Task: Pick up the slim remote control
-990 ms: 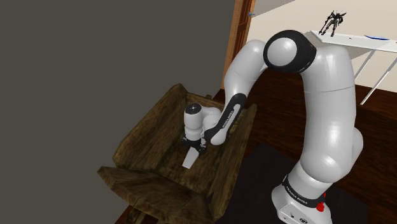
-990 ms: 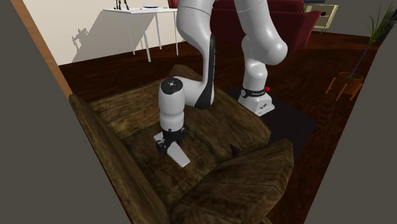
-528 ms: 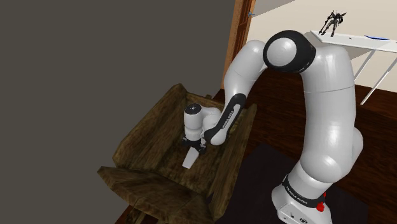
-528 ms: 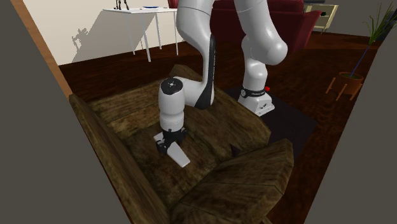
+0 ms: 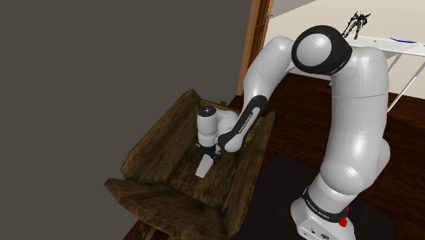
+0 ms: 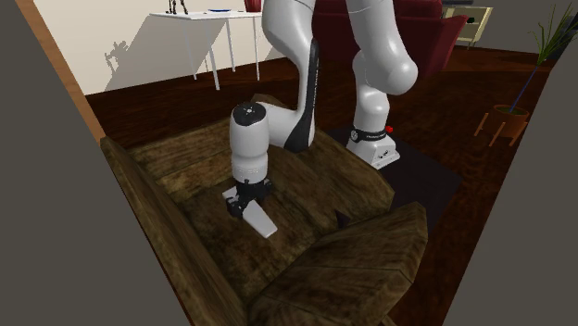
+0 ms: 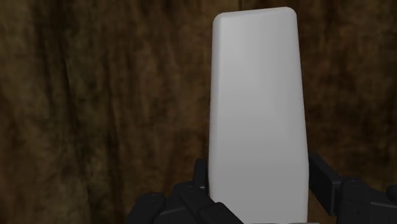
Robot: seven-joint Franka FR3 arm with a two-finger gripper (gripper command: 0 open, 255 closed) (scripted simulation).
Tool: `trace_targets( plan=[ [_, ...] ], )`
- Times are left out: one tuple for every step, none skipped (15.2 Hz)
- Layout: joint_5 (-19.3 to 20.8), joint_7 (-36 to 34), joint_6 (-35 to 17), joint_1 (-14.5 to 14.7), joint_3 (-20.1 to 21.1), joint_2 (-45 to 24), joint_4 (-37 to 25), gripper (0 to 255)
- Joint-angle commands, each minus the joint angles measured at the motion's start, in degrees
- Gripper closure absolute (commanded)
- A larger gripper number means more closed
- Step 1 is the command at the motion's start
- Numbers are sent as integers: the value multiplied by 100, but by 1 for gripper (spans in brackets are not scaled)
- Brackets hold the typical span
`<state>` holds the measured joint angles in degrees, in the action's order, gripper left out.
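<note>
Slim remote control [image 7: 257,114], drawn plain pale grey, is clasped in the black end effector [image 7: 257,191]. The two fingers [image 7: 323,181] are closed on the long edges near its middle. Its long axis runs across the way the hand points. One broad flat face is turned to the wrist camera, and the rounded far end is the point farthest from the hand. From outside, the remote reaches roughly flat away from the end effector [image 6: 248,206] over the seat [image 6: 296,208] of a worn brown couch. Whether its free end rests on the cushion or hangs just above it cannot be told. Seat cushion lies on every side of the end effector, so there is open room around the fingers. The free end of the remote points toward the bulky armrest [image 6: 361,259], with bare seat between them. The backrest [image 6: 157,222] rises to one side of the end effector, close against a grey wall [image 5: 102,68]. Behind the hand, the white arm [image 5: 354,116] arches up and over from its stand [image 5: 320,211].
</note>
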<state>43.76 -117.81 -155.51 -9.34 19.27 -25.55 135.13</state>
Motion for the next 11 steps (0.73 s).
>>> trace_targets(
  plan=[
    [-169, 153, 89, -96, 118, 145, 41, 255],
    [-258, 227, 133, -143, 181, 227, 70, 255],
    [-349, 302, 178, -189, 243, 308, 98, 255],
    [-441, 378, 223, -234, 305, 390, 124, 255],
    [-535, 454, 269, -280, 366, 472, 148, 255],
    [-630, 532, 314, -323, 427, 554, 172, 255],
    [-727, 610, 360, -366, 486, 636, 193, 255],
    [-826, 689, 407, -408, 545, 718, 214, 255],
    [-925, 769, 454, -449, 602, 800, 233, 255],
    [-941, 782, 461, -454, 610, 813, 236, 255],
    [-941, 782, 461, -453, 609, 813, 236, 255]
  ],
)
